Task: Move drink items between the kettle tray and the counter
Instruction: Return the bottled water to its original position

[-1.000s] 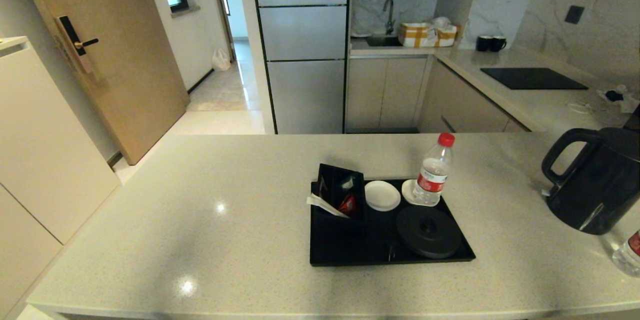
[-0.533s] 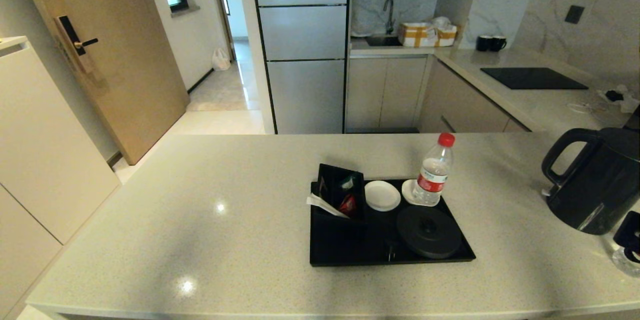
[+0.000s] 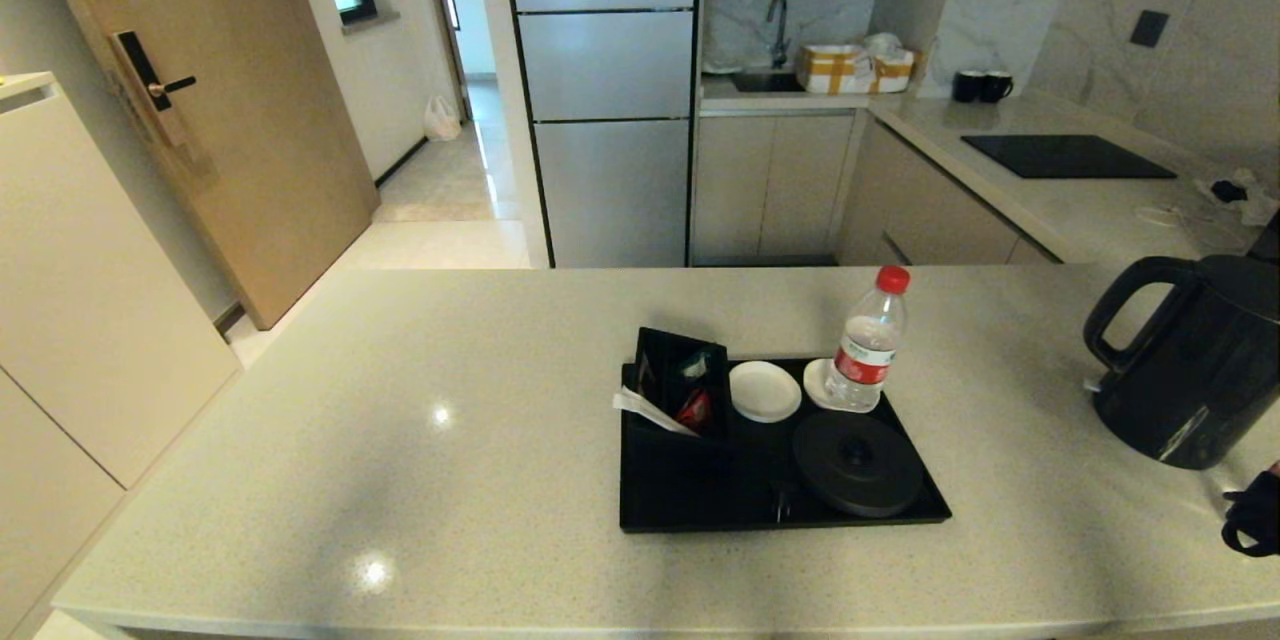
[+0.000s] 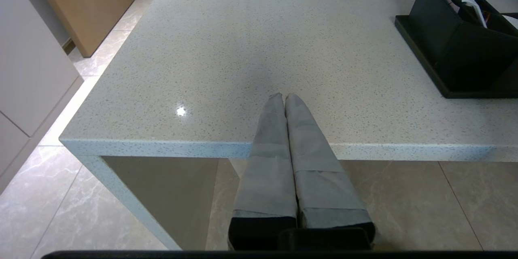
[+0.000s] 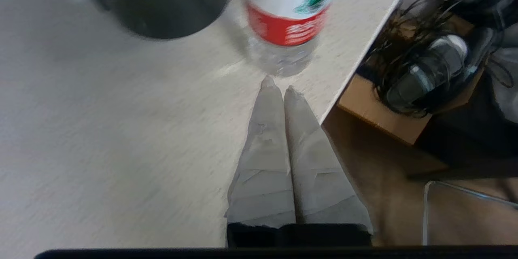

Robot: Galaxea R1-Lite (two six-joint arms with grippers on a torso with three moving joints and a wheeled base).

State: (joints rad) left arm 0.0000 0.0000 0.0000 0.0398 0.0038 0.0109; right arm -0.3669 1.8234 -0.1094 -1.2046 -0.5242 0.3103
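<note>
Beige counter (image 3: pixel 400 400) w/ kettle tray (image 3: pixel 690 500) mid: one bottle (image 3: pixel 866 345) on it, kettle (image 3: pixel 1190 370) off its base, 2nd bottle (image 5: pixel 288 20) just ahead of my right gripper (image 5: pixel 278 85), fingers pressed together, empty; left gripper (image 4: pixel 283 98) likewise clenched at near edge.

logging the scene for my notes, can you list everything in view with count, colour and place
counter: 1, beige speckled, across the foreground
tray: 1, black, mid counter
kettle base: 1, dark, on the tray's right
box: 1, black, holding sachets, tray's left
coasters: 2, white, tray's far side; one under a bottle
bottles: 2, clear with red labels; one on the tray, one near the counter's right edge by the kettle
kettle: 1, dark grey, on the counter, far right
left gripper: jaws shut, at the counter's near edge
right gripper: jaws shut, just short of the right bottle
</note>
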